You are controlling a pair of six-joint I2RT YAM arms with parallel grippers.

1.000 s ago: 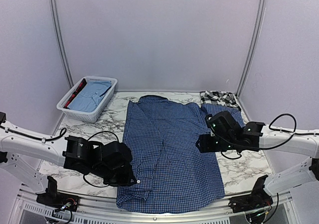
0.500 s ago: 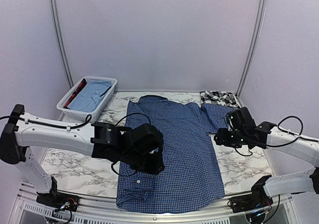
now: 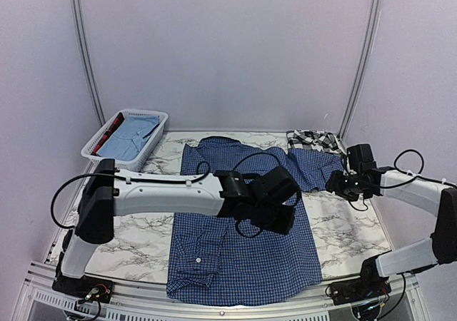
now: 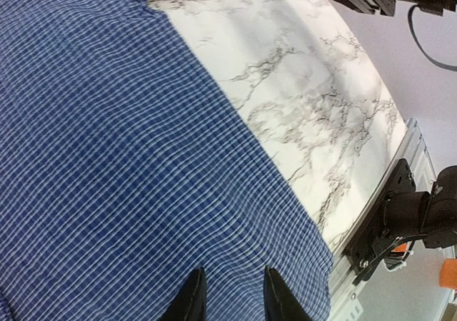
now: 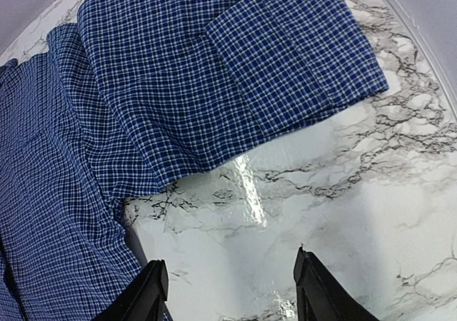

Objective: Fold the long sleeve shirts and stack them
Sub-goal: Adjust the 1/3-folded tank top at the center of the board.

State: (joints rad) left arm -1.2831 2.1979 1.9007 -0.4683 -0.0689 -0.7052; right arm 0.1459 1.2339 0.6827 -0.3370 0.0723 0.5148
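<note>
Blue checked shirt is spread out flat in the middle of the marble-look desk, collar at the far end, hem at the near edge. It's thin woven cotton with a fine grid.

Far left at the back there's a white slatted plastic basket with a light blue garment folded in it.

The left hand reaches out over the right half of the shirt. Its two dark fingers are only slightly apart, with nothing between them.

A rumpled black-and-white plaid shirt is in the back right corner.

The blue shirt's right sleeve lies doubled over into a blocky rectangle. The right hand hangs over bare marble just beside it, fingers spread wide and empty.
</note>
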